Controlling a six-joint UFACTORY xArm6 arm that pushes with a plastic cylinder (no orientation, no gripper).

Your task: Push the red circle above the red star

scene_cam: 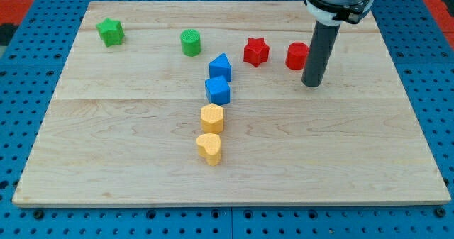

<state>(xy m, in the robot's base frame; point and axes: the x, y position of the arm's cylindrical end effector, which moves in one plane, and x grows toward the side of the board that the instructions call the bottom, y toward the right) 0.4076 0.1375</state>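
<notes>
The red circle (296, 55) stands on the wooden board to the right of the red star (256, 51), a small gap between them. My tip (312, 84) rests on the board just right of and below the red circle, close to it or touching its lower right edge; the rod partly overlaps the circle's right side. The rod runs up to the arm at the view's top right.
A green star (110, 31) sits top left and a green circle (191, 42) to its right. Two blue blocks (220, 67) (218, 91), a yellow hexagon-like block (212, 117) and a yellow heart (209, 148) form a column mid-board. The board's rim (227, 200) borders blue pegboard.
</notes>
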